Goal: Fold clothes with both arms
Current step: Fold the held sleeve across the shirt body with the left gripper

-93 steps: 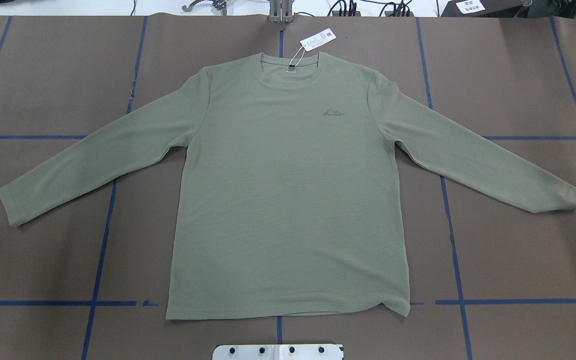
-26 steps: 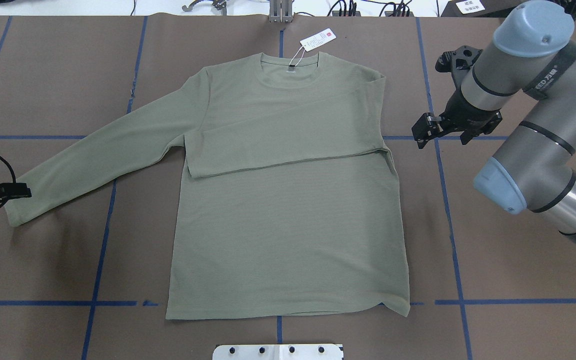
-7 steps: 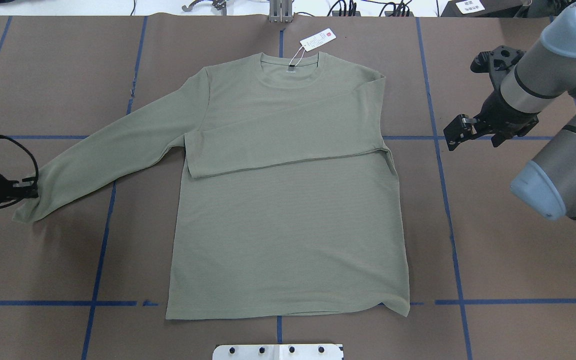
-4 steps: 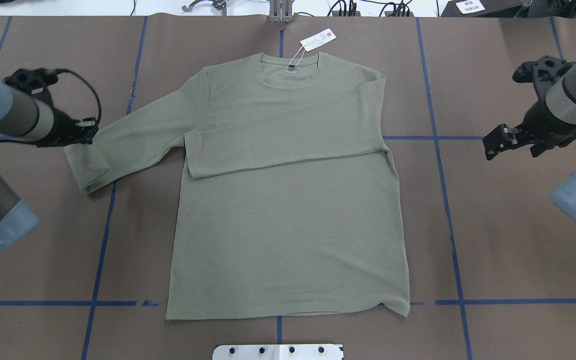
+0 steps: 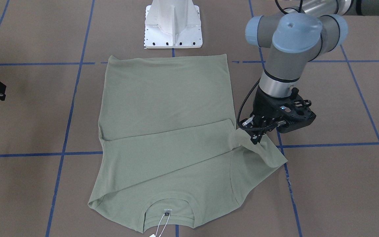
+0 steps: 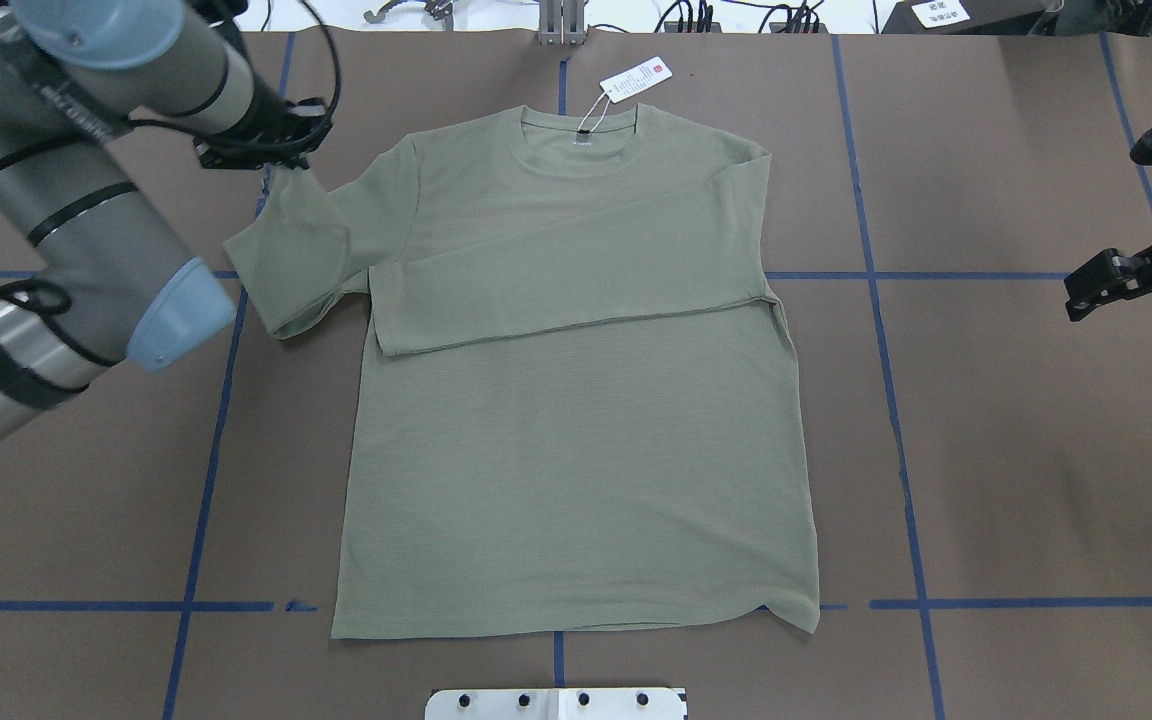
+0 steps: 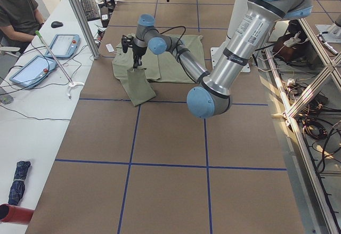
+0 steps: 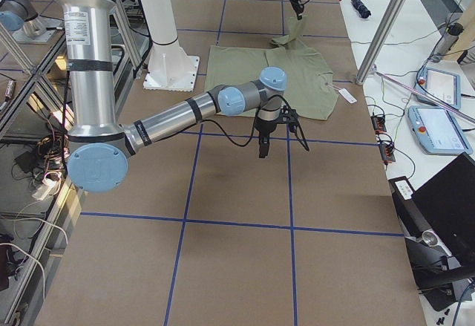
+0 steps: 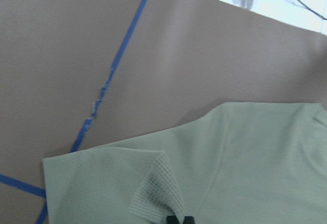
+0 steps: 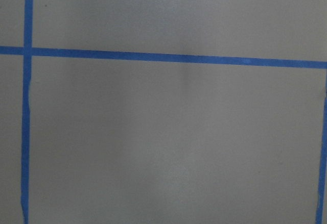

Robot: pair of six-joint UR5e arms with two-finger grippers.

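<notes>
The sage-green shirt [image 6: 576, 450] lies flat on the brown table, neck at the far side with its white hang tag [image 6: 636, 78]. Its right sleeve [image 6: 576, 280] is folded across the chest. My left gripper [image 6: 269, 165] is shut on the left sleeve's cuff [image 9: 153, 188] and holds it lifted beside the left shoulder; the rest of that sleeve [image 6: 286, 260] hangs doubled below it. The front view shows the same hold, with the left gripper [image 5: 254, 136] above the draped sleeve [image 5: 265, 154]. My right gripper [image 6: 1126, 298] hovers open over bare table at the right edge, far from the shirt.
The white pedestal base [image 5: 173, 24] stands just beyond the shirt's hem [image 5: 166, 59]. Blue tape lines [image 6: 896, 420] grid the table. At the far side a white bench carries tablets [image 7: 64, 45] and cables, a person [image 7: 18, 10] sits there, and a metal post [image 7: 80, 15] stands by it.
The left gripper has carried the cuff up off the table and in toward the left shoulder, doubling the sleeve. The right arm has drawn back to the right edge.
</notes>
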